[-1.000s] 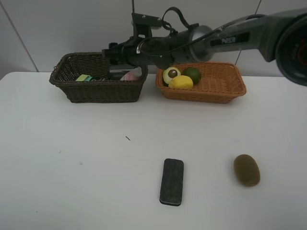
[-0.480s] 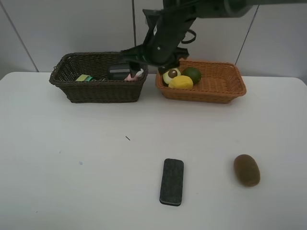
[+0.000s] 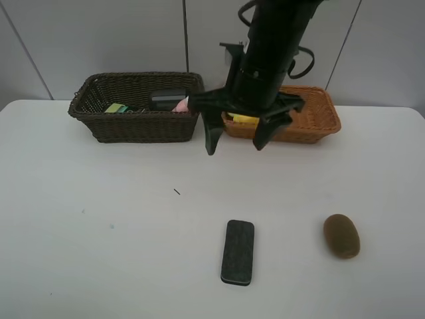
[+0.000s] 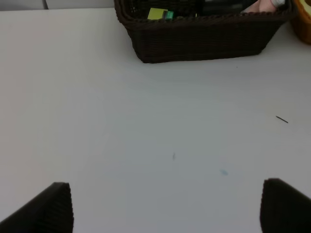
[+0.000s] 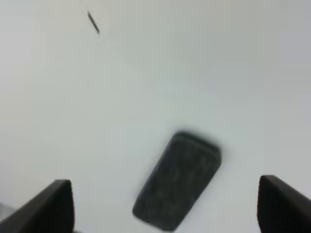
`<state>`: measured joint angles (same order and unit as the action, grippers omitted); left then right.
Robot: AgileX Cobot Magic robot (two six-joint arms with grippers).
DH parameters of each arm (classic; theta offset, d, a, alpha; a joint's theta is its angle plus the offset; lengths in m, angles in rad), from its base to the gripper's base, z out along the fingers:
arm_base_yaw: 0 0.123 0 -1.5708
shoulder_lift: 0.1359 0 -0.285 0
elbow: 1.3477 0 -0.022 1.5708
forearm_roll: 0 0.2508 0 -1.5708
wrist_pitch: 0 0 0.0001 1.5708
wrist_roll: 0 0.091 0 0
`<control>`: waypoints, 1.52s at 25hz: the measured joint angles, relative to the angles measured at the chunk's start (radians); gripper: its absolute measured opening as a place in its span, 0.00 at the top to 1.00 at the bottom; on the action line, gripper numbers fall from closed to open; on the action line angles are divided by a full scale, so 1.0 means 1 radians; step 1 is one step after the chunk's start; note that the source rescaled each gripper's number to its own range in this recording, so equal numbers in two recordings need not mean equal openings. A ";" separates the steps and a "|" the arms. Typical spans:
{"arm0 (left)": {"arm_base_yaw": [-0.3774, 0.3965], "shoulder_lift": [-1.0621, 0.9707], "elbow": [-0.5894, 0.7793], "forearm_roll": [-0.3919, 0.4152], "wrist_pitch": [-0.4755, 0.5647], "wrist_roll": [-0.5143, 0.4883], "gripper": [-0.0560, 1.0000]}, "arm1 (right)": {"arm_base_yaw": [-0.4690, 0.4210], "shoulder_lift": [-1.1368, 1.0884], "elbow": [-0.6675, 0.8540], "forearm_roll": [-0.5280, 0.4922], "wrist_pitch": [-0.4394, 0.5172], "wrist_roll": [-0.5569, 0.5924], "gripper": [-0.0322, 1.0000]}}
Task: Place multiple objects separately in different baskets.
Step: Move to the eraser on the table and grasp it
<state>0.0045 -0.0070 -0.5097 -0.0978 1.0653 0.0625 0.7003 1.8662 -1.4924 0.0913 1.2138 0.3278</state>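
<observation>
1. The black rectangular eraser block (image 3: 238,252) lies flat on the white table (image 3: 99,232), touching nothing. I use it as my landmark.
2. I judge the eraser light, stiff and not fragile, and its matte, grainy top should not slip. It sits low, so the fingers would have to come down almost to the tabletop. I would take it across its narrow width at mid-length, with the wrist turned to match its slight tilt.
3. The brown oval kiwi (image 3: 341,235) rests on the table to the right of the eraser, well apart. It looks fuzzy and fairly firm, and I expect it to roll. A gentle pinch across its short axis seems best.
4. The right claw (image 3: 234,147) hangs above the table on the far side of the eraser, between it and the baskets. Its jaws are spread wide and point down, holding and touching nothing. In its wrist view the eraser shows blurred below, between the two fingertips.
5. The left claw (image 4: 168,208) is spread fully and empty over bare table. I cannot place it against the eraser, as the overhead view does not show it.
6. The deep dark brown woven basket (image 3: 136,126) stands beyond the eraser to the left, with a few small items inside. The shallow orange-tan woven basket (image 3: 312,126) stands beyond it to the right, half hidden by the arm, with a yellow lemon (image 3: 244,119) showing.
</observation>
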 joint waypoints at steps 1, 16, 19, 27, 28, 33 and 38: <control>0.004 0.000 0.000 0.000 0.000 0.000 0.01 | 0.019 -0.009 0.052 0.011 0.002 0.019 0.16; 0.007 0.000 0.000 0.000 0.000 0.000 0.01 | 0.150 -0.019 0.365 0.145 -0.272 0.147 0.16; 0.007 0.000 0.000 0.000 0.000 0.000 0.01 | 0.148 -0.019 0.365 0.100 -0.295 0.199 0.16; 0.007 0.000 0.000 0.000 0.000 0.000 0.01 | 0.138 -0.004 0.368 0.019 -0.297 0.277 0.16; 0.007 0.000 0.000 0.000 0.000 0.000 0.01 | 0.136 0.008 0.368 0.019 -0.297 0.278 0.16; 0.007 0.000 0.000 0.000 0.000 0.000 0.01 | 0.134 0.080 0.368 0.017 -0.298 0.280 0.16; 0.007 0.000 0.000 0.000 0.000 0.000 0.01 | 0.130 0.125 0.368 0.017 -0.299 0.280 0.16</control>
<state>0.0113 -0.0070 -0.5097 -0.0978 1.0653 0.0625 0.8304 1.9908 -1.1241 0.1085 0.9144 0.6079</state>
